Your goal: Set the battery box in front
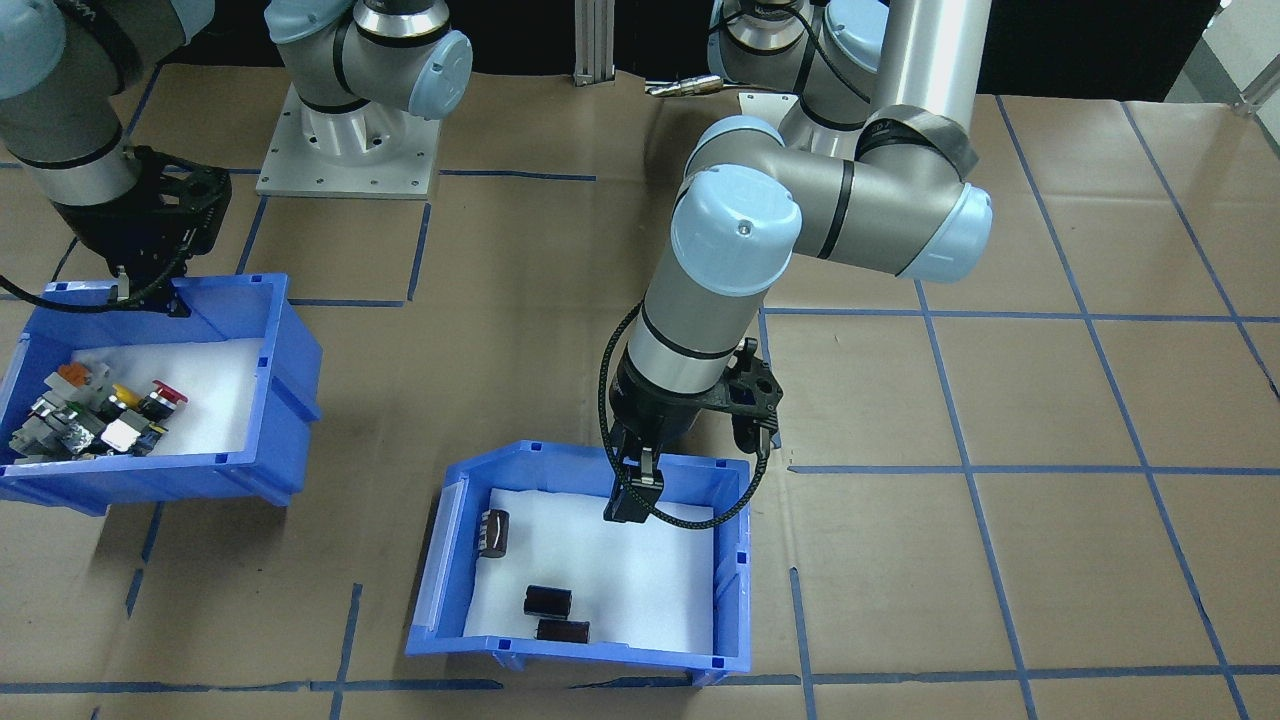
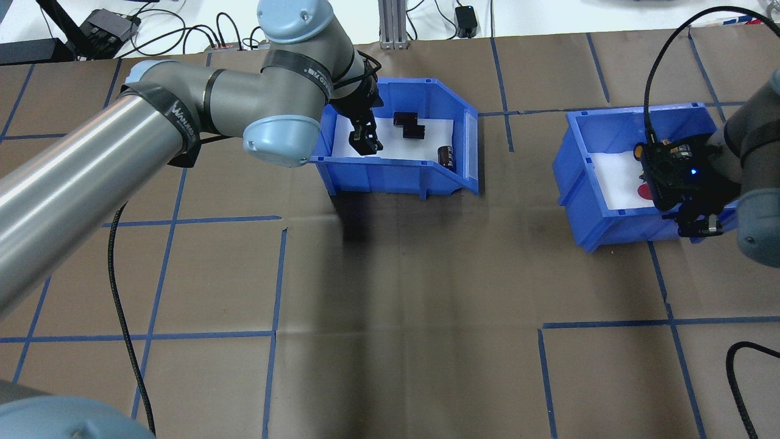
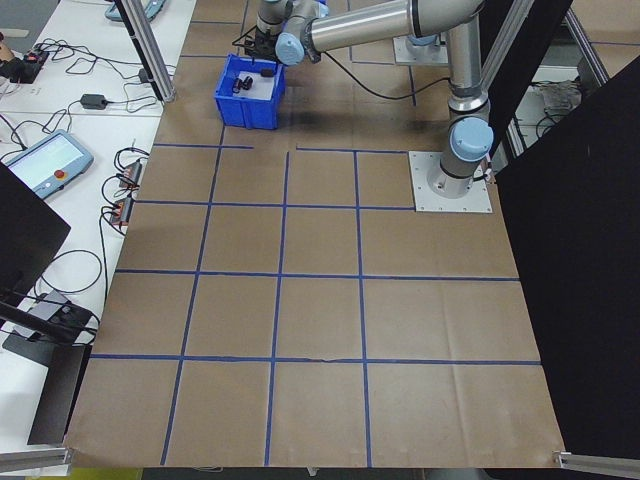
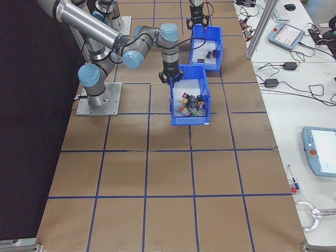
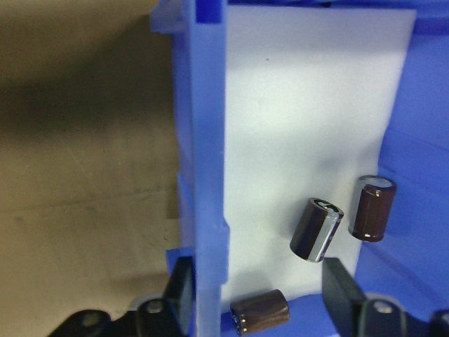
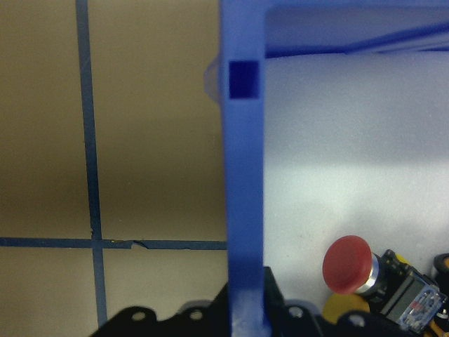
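Left wrist-mounted view shows my left end effector [image 5: 256,295] spread astride the wall of the blue plastic battery box [image 5: 209,140] near the table's far edge, moving away after letting the box go, leaving the three dark cylinders [image 5: 317,229] inside.

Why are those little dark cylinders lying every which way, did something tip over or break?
Nothing looks spilled or damaged. The three dark cylinders lie loose at different angles, all inside the battery box on its white foam liner. The left end effector straddles that box's wall; the other bin also sits upright.
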`<state>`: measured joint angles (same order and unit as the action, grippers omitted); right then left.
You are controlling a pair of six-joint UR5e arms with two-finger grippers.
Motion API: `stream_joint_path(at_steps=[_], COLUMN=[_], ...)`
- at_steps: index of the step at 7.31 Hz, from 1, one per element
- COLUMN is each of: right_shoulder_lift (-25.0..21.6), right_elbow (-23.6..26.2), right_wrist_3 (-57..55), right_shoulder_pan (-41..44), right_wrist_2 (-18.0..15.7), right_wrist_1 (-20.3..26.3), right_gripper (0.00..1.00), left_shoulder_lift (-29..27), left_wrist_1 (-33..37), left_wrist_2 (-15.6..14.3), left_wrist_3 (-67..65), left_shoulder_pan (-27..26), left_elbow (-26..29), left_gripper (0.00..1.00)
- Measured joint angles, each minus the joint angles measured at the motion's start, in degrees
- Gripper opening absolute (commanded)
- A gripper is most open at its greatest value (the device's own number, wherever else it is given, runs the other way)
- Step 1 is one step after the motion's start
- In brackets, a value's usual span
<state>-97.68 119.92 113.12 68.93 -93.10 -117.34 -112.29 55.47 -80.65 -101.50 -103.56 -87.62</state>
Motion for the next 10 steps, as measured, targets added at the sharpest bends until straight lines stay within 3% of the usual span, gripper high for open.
stream_joint_path(at_steps=[2,4,6,7,10], right_shoulder_lift=[-2.81,-6.11,-7.97,-8.25,-8.28], right_elbow=[3.2,5.59,7.78,8.17,8.98], right_wrist_3=[-0.53,-2.21,-9.15,-14.58,-29.69], right_shoulder_pan=[0.16,1.25,6.95,11.49,24.42], right_wrist_2=[0.31,0.43,0.23,-0.12,-1.39], right_wrist_1=[-0.06,0.29,0.21,0.33,0.71], right_gripper=[0.0,0.0,0.0,0.0,0.0], left_shoulder_lift=[6.25,11.46,14.47,15.33,18.01], left_wrist_1=[15.29,27.88,31.56,32.53,38.33], left_wrist_2=[-0.13,-1.94,-7.92,-8.97,-9.54], left_wrist_3=[12.59,39.23,73.06,85.15,100.01], left_shoulder_pan=[4.07,9.46,12.73,13.14,13.33], left_elbow=[4.0,7.08,8.57,8.78,8.74], left_gripper=[0.99,0.99,0.99,0.99,1.0])
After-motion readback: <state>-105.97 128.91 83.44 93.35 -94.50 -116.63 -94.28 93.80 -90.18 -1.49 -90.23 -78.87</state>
